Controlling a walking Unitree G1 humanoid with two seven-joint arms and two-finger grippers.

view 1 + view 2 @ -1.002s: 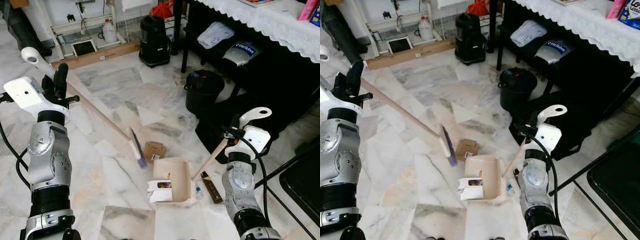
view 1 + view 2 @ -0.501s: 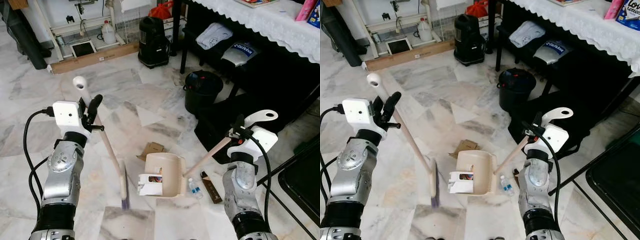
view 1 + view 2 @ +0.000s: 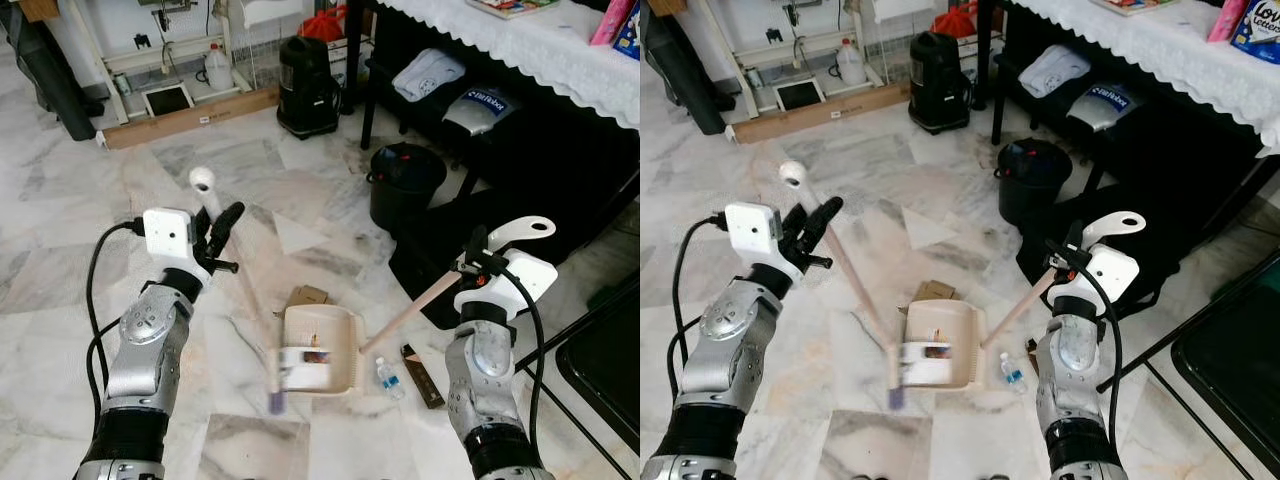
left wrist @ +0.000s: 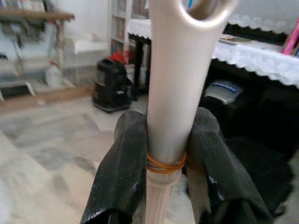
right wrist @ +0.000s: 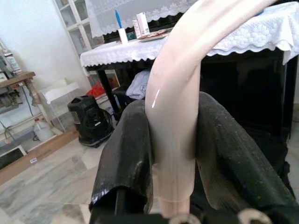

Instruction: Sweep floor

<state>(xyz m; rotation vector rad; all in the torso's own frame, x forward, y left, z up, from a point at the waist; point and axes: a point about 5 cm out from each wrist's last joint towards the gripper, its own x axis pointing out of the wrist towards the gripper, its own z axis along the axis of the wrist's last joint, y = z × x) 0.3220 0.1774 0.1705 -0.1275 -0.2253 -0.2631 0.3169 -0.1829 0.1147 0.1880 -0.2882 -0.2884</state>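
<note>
- On the marble floor [image 3: 60,330] just ahead of the robot, the broom [image 3: 245,290] has swung across: half a second ago its bristles sat well left of the dustpan [image 3: 318,345], now the blurred head is right at the pan's open mouth.
- The left gripper [image 3: 218,225] has its fingers [image 4: 122,172] clenched on the broom handle, near the top.
- The right gripper [image 3: 1072,248] grasps the dustpan handle [image 3: 1015,300] tightly and holds the pan flat on the floor.
- Likely meaning: a stroke is landing and scraps are going in.
- A cardboard scrap [image 3: 308,296] lies just behind the pan; a small bottle [image 3: 386,376] and a dark wrapper [image 3: 420,362] sit to its right, unswept.
- The black bin [image 3: 405,180] and the dark table frame [image 3: 600,150] crowd the right side and limit the swing.
</note>
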